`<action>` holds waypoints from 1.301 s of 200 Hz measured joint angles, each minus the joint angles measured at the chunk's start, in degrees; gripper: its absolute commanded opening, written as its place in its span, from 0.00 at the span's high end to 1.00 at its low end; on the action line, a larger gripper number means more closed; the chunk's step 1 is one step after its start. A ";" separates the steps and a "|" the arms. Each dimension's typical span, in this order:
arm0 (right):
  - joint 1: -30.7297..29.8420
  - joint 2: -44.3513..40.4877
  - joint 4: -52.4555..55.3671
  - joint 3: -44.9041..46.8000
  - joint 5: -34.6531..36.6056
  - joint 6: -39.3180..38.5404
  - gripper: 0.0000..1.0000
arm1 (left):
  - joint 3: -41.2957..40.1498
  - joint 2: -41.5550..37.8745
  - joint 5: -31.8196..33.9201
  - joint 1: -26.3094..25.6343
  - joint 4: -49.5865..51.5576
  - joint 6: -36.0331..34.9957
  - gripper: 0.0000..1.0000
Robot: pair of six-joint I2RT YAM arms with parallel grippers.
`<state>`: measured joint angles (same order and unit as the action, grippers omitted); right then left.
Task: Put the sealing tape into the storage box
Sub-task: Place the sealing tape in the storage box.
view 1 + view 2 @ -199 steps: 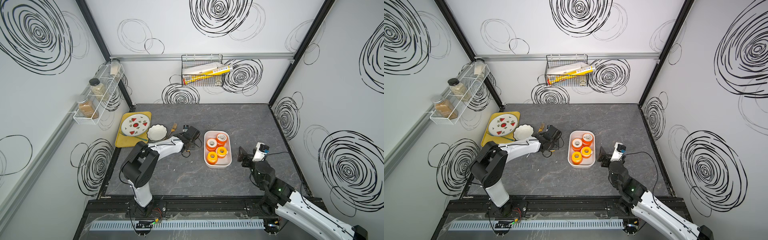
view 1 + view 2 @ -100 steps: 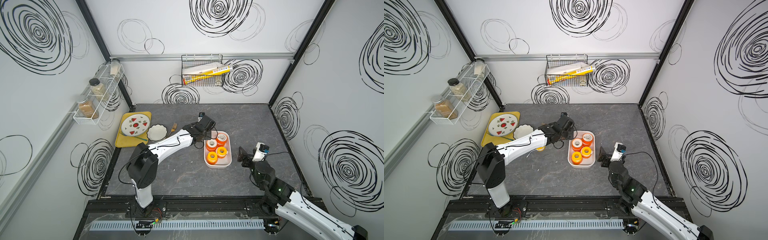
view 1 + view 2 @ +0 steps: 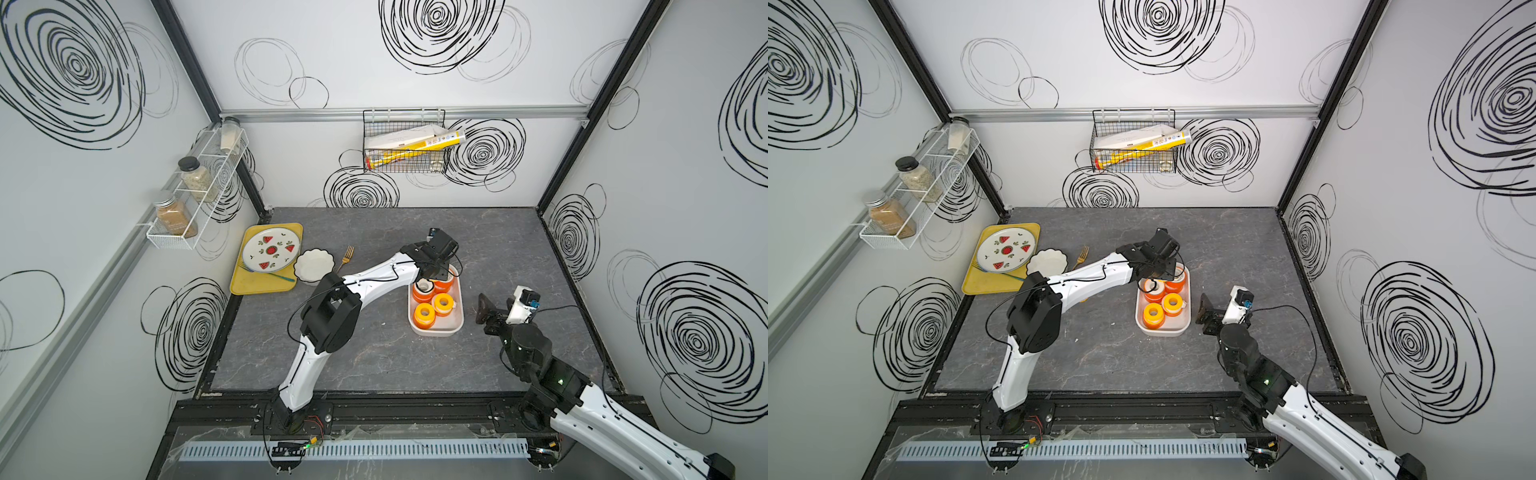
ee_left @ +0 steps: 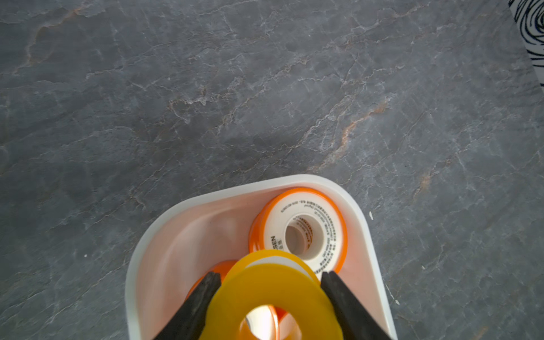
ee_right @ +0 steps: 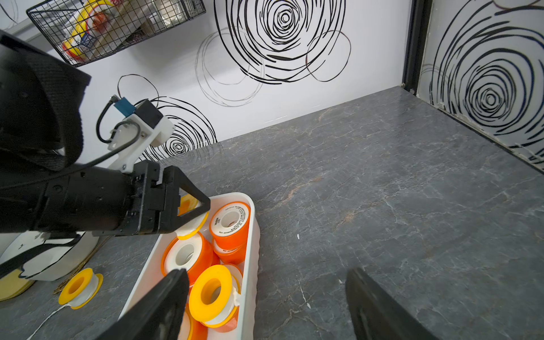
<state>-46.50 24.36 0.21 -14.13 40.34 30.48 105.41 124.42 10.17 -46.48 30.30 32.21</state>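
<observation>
Yellow flanges mark the held spool (image 4: 265, 285) of sealing tape, which is pinched across its rims between the black fingers (image 4: 200, 306) of the left gripper (image 4: 270, 275). The jaws are set at a middling width and are closed on it. In both top views the left gripper (image 3: 436, 272) is seen stretched out over the far end of the storage box (image 3: 436, 332). The held spool (image 5: 191, 231) is carried low inside the box's rim, directly over the third orange spool (image 5: 187, 256); whether the two touch cannot be told. Just ahead of the left fingertips, a printed spool (image 4: 303, 235) with an orange rim and a lettered white face is seen against the box's corner wall (image 4: 206, 200). From the right wrist it is shown stacked on a second orange spool (image 5: 229, 250). Nearer the right gripper (image 5: 266, 270), a yellow spool (image 5: 210, 294) is tilted in the box (image 5: 250, 265). One loose spool (image 5: 78, 287) with yellow flanges is left on the grey table (image 5: 382, 206) outside the box, behind the left gripper's fingertips and on the side away from the right gripper, and a thin white strand (image 5: 50, 318) is trailed from it. The right gripper (image 3: 1206, 313) is held wide apart and empty, just beside the long wall of the box (image 3: 1163, 332) and not touching it.
</observation>
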 measured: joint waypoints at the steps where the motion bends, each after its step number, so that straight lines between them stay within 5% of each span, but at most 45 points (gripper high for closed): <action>1: 0.00 0.00 0.00 0.00 0.00 0.00 0.12 | 0.09 0.09 -0.02 0.00 0.02 0.00 0.42; 110: 0.00 0.39 0.00 0.00 -0.02 0.00 0.12 | 12.17 9.27 -1.14 -0.28 0.90 -1.49 0.41; 148: 0.00 0.39 0.00 0.00 -0.02 -0.02 0.12 | 12.46 10.01 -1.14 -0.28 1.36 -1.92 0.39; 191: 0.00 0.39 0.00 0.00 -0.02 0.00 0.12 | 12.48 11.08 -1.09 -0.28 1.46 -2.36 0.25; 260: 0.00 0.39 0.00 0.00 -0.02 0.00 0.12 | 12.50 11.19 -1.11 -0.28 1.81 -2.49 0.24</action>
<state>-46.50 24.75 0.21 -14.13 40.32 30.48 117.91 135.61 9.06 -46.76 32.12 29.71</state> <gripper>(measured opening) 0.881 0.757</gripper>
